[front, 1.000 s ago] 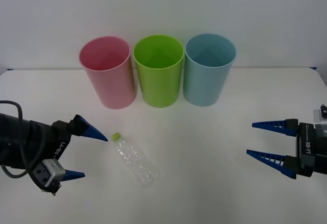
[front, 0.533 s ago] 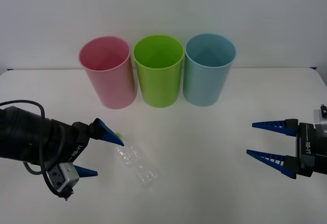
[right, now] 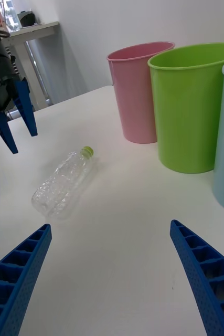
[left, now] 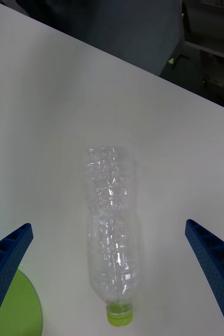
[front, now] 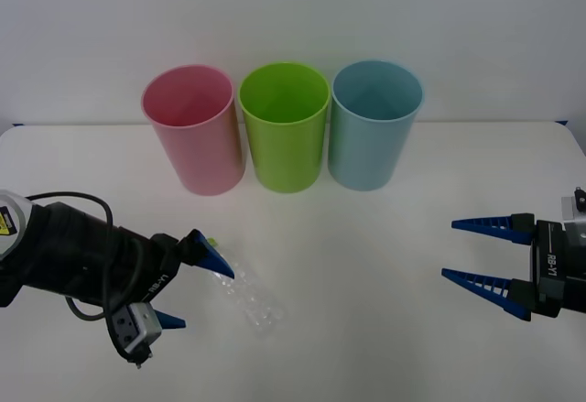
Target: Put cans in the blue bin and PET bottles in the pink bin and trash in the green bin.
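The clear PET bottle (front: pixel 249 298) with a lime-green cap lies on its side on the white table, cap end towards the bins. My left gripper (front: pixel 203 298) is open just left of it, and its far fingertip covers most of the cap. In the left wrist view the bottle (left: pixel 112 231) lies between my open fingers (left: pixel 7 257), untouched. The pink bin (front: pixel 193 129), green bin (front: pixel 285 127) and blue bin (front: pixel 375 124) stand in a row at the back. My right gripper (front: pixel 450 250) hovers open at the right, holding nothing. Its wrist view shows the bottle (right: pixel 64 184) and the left gripper (right: pixel 16 125) beyond it.
The white table (front: pixel 366 329) stretches bare between the bottle and my right gripper. A wall rises close behind the bins. The table's far edge runs just behind them.
My left gripper has moved right and slightly down, from just left of the bottle's cap to where its far fingertip overlaps the cap end in the front view. The bottle and the right arm have stayed put.
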